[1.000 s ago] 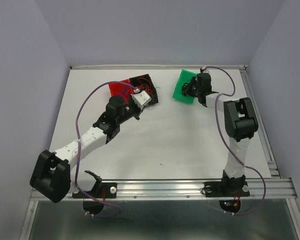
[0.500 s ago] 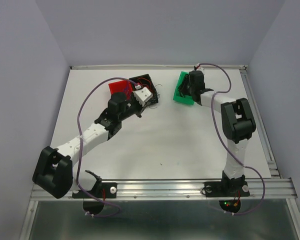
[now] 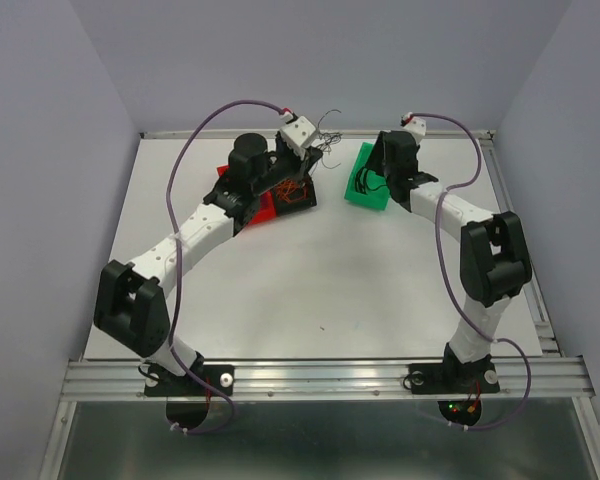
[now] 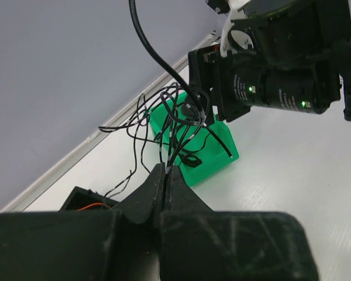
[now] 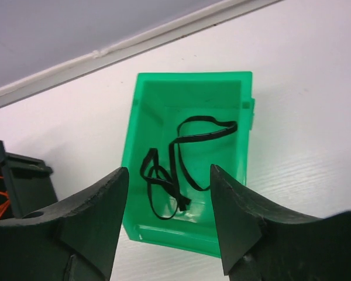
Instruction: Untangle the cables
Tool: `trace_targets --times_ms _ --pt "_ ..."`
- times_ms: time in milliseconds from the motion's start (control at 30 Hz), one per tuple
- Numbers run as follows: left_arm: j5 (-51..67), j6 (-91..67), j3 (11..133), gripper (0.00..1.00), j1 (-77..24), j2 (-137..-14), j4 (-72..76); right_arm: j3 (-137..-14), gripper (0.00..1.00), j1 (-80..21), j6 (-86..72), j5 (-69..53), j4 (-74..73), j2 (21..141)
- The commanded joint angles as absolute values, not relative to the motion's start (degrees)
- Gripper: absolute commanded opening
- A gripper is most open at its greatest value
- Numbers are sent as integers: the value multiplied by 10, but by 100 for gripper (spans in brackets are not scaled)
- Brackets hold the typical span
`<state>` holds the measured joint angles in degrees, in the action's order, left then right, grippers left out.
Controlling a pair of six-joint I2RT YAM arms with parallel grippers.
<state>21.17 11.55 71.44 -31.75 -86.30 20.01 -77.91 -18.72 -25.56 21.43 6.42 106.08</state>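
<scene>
Black cable (image 5: 181, 155) already lies in the green bin (image 5: 141, 126) beneath the released right hand (image 5: 167, 193), while the left hand (image 4: 165, 175), clenched on black strands (image 4: 164, 126), holds them above the tabletop (image 3: 330, 270); orange cables (image 3: 292, 187) in the black bin (image 4: 82, 196) await sorting.

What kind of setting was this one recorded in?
Probably a lab robot cell: plain walls box in a white table, a metal rail runs along its near edge, and small plastic bins sit at the back.
</scene>
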Motion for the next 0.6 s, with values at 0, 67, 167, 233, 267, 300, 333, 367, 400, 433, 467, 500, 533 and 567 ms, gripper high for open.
trace_targets --times_ms 0,67,167,233,267,300,333,367,400,433,467,500,533,567 --pt "223 77 771 0 -316 -887 215 -779 64 -183 -232 298 41 1063" --pt "229 75 778 0 -315 -894 222 -784 67 -179 -229 302 37 1072" --pt "241 65 785 0 -316 -912 251 -799 69 -168 -229 302 25 1095" --pt "251 60 808 0 -316 -937 254 -808 69 -157 -233 285 20 1113" --pt "251 57 817 0 -316 -946 253 -809 69 -154 -235 276 19 1117" --pt "252 53 828 0 -316 -954 250 -812 69 -150 -236 276 18 1123" --pt "249 51 846 0 -316 -961 248 -813 69 -150 -237 275 17 1131" --pt "249 51 853 0 -316 -973 247 -815 69 -150 -237 278 15 1135" --pt "246 50 860 0 -316 -976 245 -816 68 -150 -237 280 13 1137" --pt "245 48 865 0 -316 -980 244 -817 69 -150 -239 285 11 1143" --pt "244 47 867 0 -316 -980 245 -817 69 -150 -240 287 10 1143" --pt "245 47 866 0 -316 -980 245 -815 68 -150 -240 287 10 1145" --pt "249 47 863 0 -316 -978 246 -814 66 -150 -242 287 9 1147" --pt "250 47 861 0 -317 -977 247 -813 59 -150 -243 282 9 1149"
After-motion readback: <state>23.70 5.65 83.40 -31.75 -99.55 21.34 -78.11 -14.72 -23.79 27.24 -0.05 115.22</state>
